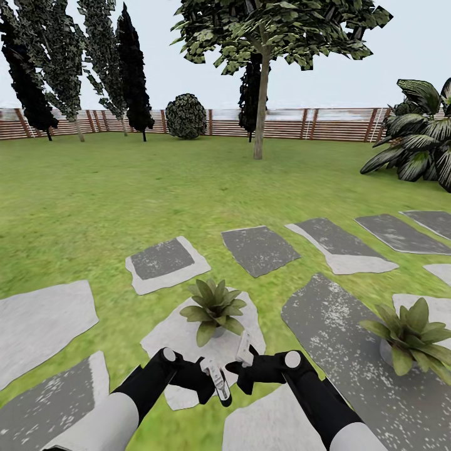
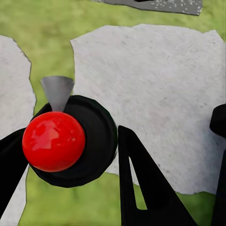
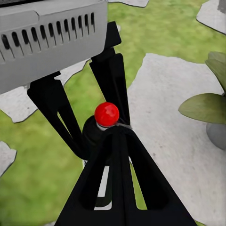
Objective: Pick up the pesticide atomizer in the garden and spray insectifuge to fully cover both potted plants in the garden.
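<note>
- Centrally, low in the head view, the left tool (image 1: 219,385) and the right tool (image 1: 243,357) meet tip to tip.
- Left tool: its fingers (image 3: 110,80) flank and clench the pesticide atomizer (image 2: 96,136), a dark bottle topped by a red ball (image 3: 107,114).
- Right tool: its fingertips are drawn together just below the red ball; whether they grip cannot be told.
- Beneath the tools: a pale stepping stone (image 1: 169,341) bearing one potted plant (image 1: 214,308).
- On the robot's right: a second potted plant (image 1: 410,335) at the edge of a dark grey stone (image 1: 326,326).
- Beyond: lawn (image 1: 94,200), a tree (image 1: 260,94), a slatted fence (image 1: 338,125).
</note>
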You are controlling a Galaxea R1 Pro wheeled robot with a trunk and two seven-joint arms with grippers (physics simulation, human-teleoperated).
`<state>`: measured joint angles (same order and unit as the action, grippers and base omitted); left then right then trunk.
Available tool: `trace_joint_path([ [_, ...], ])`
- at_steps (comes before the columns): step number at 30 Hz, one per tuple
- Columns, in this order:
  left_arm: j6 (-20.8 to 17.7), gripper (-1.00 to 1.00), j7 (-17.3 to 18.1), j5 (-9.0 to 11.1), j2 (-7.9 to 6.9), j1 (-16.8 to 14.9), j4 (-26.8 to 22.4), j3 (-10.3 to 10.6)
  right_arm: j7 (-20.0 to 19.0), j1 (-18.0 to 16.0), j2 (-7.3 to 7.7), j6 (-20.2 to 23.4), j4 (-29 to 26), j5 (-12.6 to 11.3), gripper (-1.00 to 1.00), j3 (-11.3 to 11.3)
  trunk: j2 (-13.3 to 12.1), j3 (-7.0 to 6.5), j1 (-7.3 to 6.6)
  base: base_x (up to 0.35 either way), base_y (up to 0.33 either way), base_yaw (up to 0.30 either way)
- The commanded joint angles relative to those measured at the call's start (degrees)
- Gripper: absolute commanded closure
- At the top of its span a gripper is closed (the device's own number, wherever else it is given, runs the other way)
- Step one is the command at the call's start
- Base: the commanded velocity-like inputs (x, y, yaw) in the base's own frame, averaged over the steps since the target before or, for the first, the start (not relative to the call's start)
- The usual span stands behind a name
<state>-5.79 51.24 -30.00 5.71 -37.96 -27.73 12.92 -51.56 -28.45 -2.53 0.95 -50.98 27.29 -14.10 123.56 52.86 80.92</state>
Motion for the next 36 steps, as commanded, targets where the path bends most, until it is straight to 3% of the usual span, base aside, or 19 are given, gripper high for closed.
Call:
trace_joint_path([
  [1,-0.58,1.00,0.27,-0.02,0.00,-0.01,-0.13,0.00,-0.20,-0.01,-0.02,0.10,-0.09,0.31,1.00,0.04,0.02,0.05,-0.01,0.000,0.000,0.000],
  [10,-0.39,1.00,1.87,-0.05,-0.01,0.03,-0.13,0.08,-0.20,-0.02,-0.02,0.10,-0.09,0.31,1.00,0.04,0.02,0.05,-0.01,0.000,0.000,0.000],
  [18,2.27,1.00,2.02,-0.04,0.00,-0.01,0.94,-0.08,-0.20,-0.02,-0.02,0.11,-0.01,0.31,1.00,0.04,0.02,0.05,-0.01,0.000,0.000,0.000],
  [36,2.35,1.00,2.03,0.10,0.20,-0.09,1.01,-0.18,-0.20,-0.01,-0.02,0.10,0.00,0.31,1.00,0.04,0.02,0.05,-0.01,0.000,0.000,0.000],
])
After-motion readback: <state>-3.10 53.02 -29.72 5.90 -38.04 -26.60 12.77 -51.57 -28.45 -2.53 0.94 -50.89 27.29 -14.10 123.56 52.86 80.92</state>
